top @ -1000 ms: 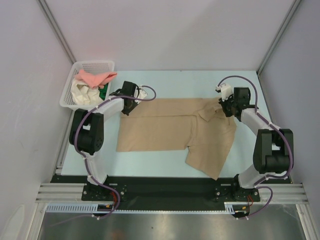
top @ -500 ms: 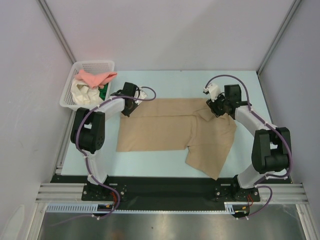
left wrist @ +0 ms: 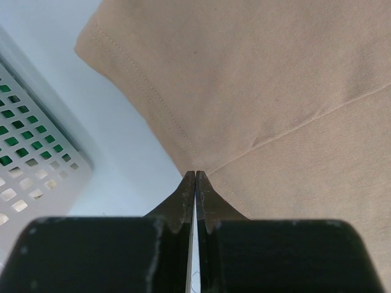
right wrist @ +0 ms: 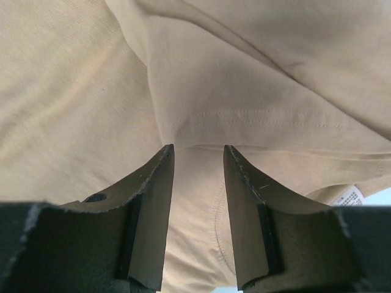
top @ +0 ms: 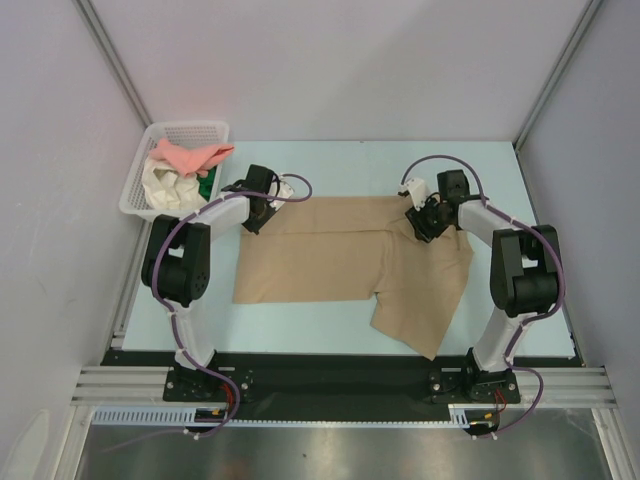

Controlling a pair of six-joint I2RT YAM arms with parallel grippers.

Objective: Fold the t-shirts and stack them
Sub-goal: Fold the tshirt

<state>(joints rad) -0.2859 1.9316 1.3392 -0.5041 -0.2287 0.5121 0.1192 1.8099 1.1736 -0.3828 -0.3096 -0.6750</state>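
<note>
A pale blue surface (top: 330,165) is covered at centre frame by a tan t-shirt (top: 330,262), spread flat with one end trailing toward the lower right. At upper left, a white mesh basket (top: 190,129) is filled with a salmon-pink shirt (top: 190,157), a cream-white shirt (top: 165,186) and a green shirt (top: 207,186). The right gripper (right wrist: 198,149) is held with fingers apart over bunched tan cloth; the left gripper (left wrist: 195,175) is clamped on the tan shirt's upper-left hem.
</note>
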